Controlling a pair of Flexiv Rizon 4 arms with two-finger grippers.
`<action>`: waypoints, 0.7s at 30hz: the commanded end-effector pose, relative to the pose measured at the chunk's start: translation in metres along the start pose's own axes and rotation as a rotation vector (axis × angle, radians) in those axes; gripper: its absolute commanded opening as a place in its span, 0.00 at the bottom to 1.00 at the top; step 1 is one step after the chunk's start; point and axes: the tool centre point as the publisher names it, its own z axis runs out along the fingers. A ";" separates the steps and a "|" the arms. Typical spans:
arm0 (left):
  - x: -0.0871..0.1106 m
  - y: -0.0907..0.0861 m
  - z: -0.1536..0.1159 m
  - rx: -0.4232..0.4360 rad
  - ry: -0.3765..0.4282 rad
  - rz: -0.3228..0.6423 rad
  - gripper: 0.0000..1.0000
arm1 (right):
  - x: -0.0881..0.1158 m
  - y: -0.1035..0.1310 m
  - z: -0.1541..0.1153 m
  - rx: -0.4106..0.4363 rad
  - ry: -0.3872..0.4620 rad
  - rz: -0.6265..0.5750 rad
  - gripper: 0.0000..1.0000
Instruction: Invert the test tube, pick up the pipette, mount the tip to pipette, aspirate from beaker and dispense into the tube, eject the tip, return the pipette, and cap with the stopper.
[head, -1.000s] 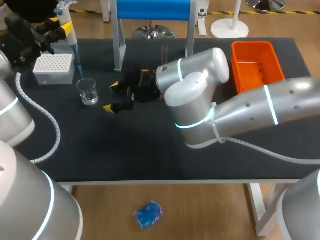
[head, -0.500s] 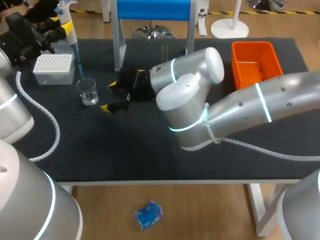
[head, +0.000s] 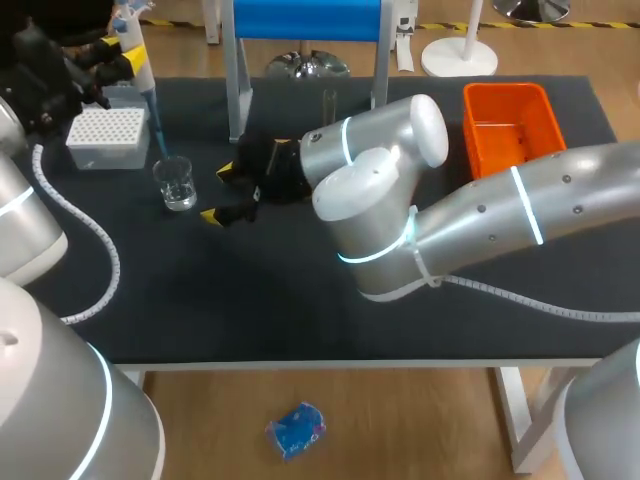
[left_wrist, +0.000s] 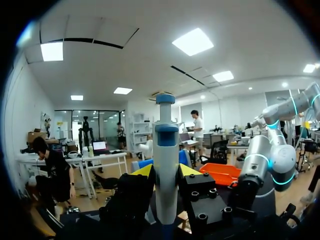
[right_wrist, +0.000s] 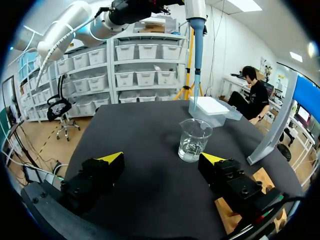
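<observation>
Between left jaws, upright pipette (left_wrist: 165, 167)

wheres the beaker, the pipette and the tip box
beaker (right_wrist: 193, 142): right wrist view, on its glass wall
pipette (left_wrist: 165, 165): left wrist view, on its white body
tip box (head: 105, 135): head view, on its white top grid

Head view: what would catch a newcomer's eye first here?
The big silver right arm sprawls across the black table, its right gripper open beside the small clear glass beaker. At far left, the left gripper holds a white-and-blue pipette upright, tip pointing down toward that beaker. A bright orange plastic bin sits far right.
</observation>
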 end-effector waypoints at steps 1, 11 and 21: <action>-0.005 0.008 0.003 0.011 0.004 0.003 0.00 | 0.000 -0.001 0.001 -0.005 -0.002 0.000 1.00; -0.009 0.034 0.008 0.003 0.023 -0.011 0.00 | 0.000 -0.001 0.001 -0.005 -0.002 0.000 1.00; -0.017 0.055 0.008 0.000 0.025 -0.033 0.00 | 0.000 -0.001 0.001 -0.005 -0.002 0.000 1.00</action>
